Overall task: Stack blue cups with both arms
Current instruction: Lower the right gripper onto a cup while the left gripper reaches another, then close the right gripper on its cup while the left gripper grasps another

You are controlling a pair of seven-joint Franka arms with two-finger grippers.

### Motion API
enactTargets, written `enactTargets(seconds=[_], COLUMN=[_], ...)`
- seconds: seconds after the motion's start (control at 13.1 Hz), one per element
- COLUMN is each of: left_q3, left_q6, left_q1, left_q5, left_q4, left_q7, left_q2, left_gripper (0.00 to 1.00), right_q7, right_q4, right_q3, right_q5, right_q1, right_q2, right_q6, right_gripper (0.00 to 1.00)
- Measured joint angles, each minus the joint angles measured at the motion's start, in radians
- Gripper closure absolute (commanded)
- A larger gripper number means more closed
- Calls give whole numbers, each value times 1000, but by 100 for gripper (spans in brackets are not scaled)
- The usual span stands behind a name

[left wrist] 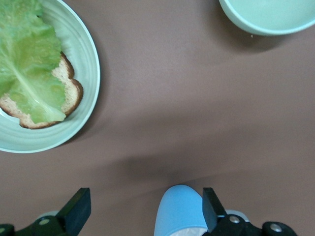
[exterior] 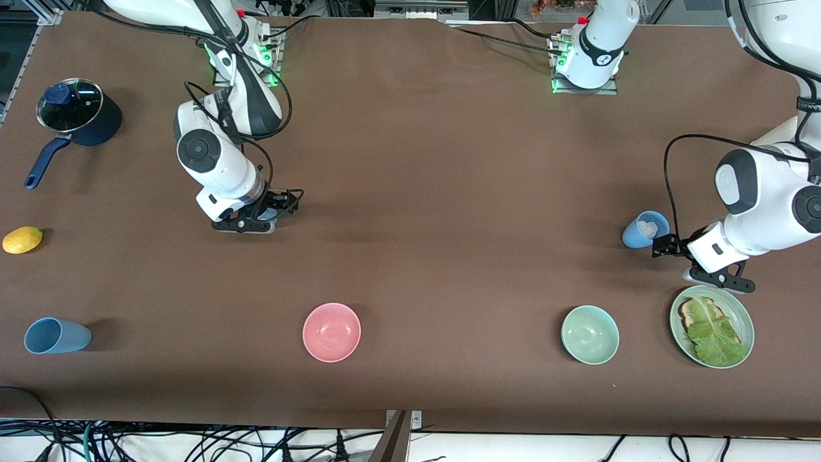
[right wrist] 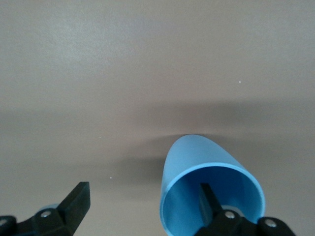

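Left gripper [left wrist: 145, 209] first: fingers spread wide, nothing clamped. It sits low over the table, between the plate [exterior: 744, 317] of bread and lettuce and the left cup [exterior: 638, 234]. One finger is right against that cup's wall, the other well apart toward the plate. It looks like an approach from above, with the wide spread giving room to straddle the cup before closing. The cup stands upright: its mouth faces up toward the gripper, and its closed end and long axis point away from the wrist. It rests on the table.

Right gripper [right wrist: 142, 201] is just as wide open, low over the right cup in front of its own base. In its wrist view the right cup [right wrist: 197, 162] has its mouth to the camera and one fingertip inside the rim. The taper and long axis run away from the wrist. That looks like a rim pinch being set up, one finger in and one out, not yet closed. The arm hides this cup in the front view.

Out at the right arm's end, near the front edge, a spare cup [exterior: 56, 335] stands upright. Its long axis runs up from the table, base down.
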Motion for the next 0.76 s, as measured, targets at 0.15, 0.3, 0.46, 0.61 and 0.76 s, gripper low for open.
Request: enactTargets(seconds=[0.15,0.3,0.46,0.61,0.76], left_q3=[9,29,48,62,65], left_q6=[43,58,62,62,61], left_q1=[0,1,1,2,2], left_q5=[0,-8,-45,-75,-84], left_q4=[-46,-65,-77,-95,-111], left_q7=[32,76,131,167,176], left_q2=[-10,-11,-25,-55,-85], left_gripper=[0,0,0,0,0], right_q7=[0,0,0,0,0], right_q4=[0,0,0,0,16], right_q3=[0,0,-1,-4,-7], right_q5=[0,0,0,0,-1], right_q1=[1,1,0,-2,-9], right_q2=[9,11,11,14,14], right_q6=[3,2,-8,-31,-72], right_gripper=[100,100,100,100,100])
